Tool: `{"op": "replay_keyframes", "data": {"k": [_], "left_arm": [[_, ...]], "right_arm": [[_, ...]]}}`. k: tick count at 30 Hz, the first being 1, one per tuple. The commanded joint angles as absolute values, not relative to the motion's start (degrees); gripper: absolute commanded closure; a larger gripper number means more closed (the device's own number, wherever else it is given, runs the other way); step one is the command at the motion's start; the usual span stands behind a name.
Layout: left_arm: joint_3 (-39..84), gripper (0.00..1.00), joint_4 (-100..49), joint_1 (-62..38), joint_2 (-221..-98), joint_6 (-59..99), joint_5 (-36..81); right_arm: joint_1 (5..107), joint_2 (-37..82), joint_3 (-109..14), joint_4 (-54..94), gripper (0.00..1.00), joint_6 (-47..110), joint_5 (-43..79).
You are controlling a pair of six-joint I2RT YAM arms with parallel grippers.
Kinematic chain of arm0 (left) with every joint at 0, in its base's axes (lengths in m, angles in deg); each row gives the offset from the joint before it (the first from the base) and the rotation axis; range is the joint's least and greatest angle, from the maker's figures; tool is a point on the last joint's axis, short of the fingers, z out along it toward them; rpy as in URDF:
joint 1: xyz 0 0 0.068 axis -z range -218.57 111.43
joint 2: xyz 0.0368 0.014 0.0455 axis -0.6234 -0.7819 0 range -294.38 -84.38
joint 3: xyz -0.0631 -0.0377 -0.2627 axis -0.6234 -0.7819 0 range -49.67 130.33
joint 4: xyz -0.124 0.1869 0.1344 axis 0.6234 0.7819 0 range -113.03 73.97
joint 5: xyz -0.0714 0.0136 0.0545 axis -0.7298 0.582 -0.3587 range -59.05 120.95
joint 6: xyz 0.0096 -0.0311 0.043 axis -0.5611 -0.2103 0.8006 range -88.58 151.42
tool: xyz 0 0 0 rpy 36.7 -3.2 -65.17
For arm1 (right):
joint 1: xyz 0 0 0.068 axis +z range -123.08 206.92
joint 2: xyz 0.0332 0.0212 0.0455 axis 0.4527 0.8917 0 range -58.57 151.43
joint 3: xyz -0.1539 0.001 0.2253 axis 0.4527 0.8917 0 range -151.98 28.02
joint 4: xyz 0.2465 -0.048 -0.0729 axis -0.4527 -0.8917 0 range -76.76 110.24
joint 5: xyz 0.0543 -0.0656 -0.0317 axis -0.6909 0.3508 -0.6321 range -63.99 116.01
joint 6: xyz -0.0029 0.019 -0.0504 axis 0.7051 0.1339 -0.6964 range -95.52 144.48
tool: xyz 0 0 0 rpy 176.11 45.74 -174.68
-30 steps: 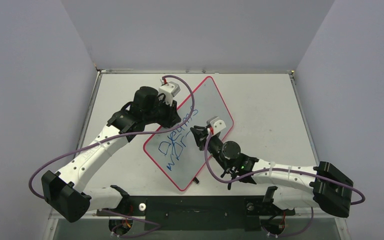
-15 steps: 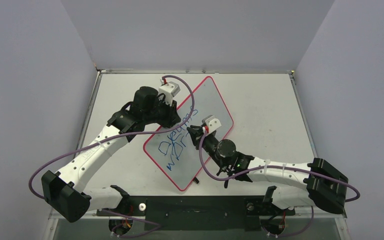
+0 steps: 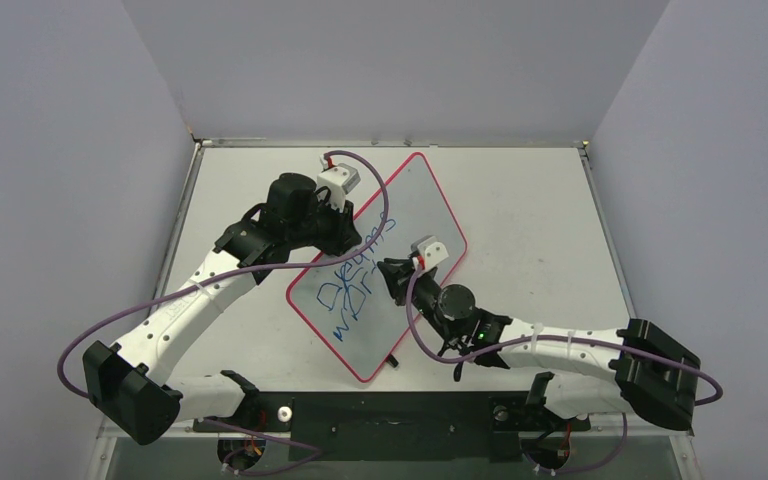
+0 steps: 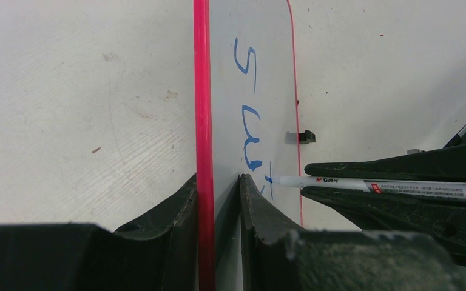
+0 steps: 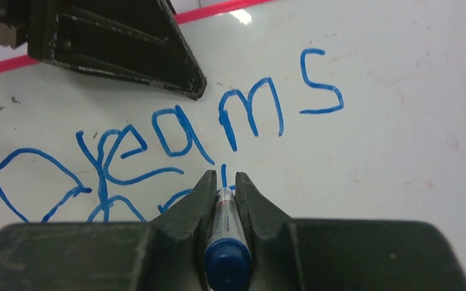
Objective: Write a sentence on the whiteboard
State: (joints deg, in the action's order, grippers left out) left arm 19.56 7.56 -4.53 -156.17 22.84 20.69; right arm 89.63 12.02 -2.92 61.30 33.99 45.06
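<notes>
The right claw (image 5: 223, 182) is clamped on a white marker pen (image 5: 226, 260) with a blue end cap. The pen's tip rests against the large white rectangular whiteboard (image 3: 405, 205) with a thin red rim, just below the blue handwritten sentence (image 5: 176, 130), whose top line reads "Dreams". The left claw (image 4: 218, 179) is closed on the board's red rim, on the side facing the table's left edge. The board lies askew in the middle of the pale table (image 3: 530, 200), one corner toward the far edge and another toward the near edge.

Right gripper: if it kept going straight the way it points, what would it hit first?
The whiteboard, just below "Dreams"; the marker it holds seems to touch the surface, though contact is hard to confirm.
</notes>
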Motion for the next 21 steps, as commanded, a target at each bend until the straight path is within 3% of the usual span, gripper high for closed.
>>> {"op": "replay_keyframes", "data": {"k": [1,11,21], "left_arm": [[20.19,1.0,1.8,-4.77,-154.29,28.51,26.03],[20.18,1.0,1.75,-4.74,-154.15,28.44,26.2],[20.05,1.0,1.77,-4.84,-154.04,28.43,26.2]], "right_arm": [[90.9,10.29,-0.76,59.6,1.0,37.8,45.16],[91.78,8.93,2.56,57.98,1.0,38.46,48.4],[90.03,9.81,-2.92,55.51,1.0,33.25,50.74]]}}
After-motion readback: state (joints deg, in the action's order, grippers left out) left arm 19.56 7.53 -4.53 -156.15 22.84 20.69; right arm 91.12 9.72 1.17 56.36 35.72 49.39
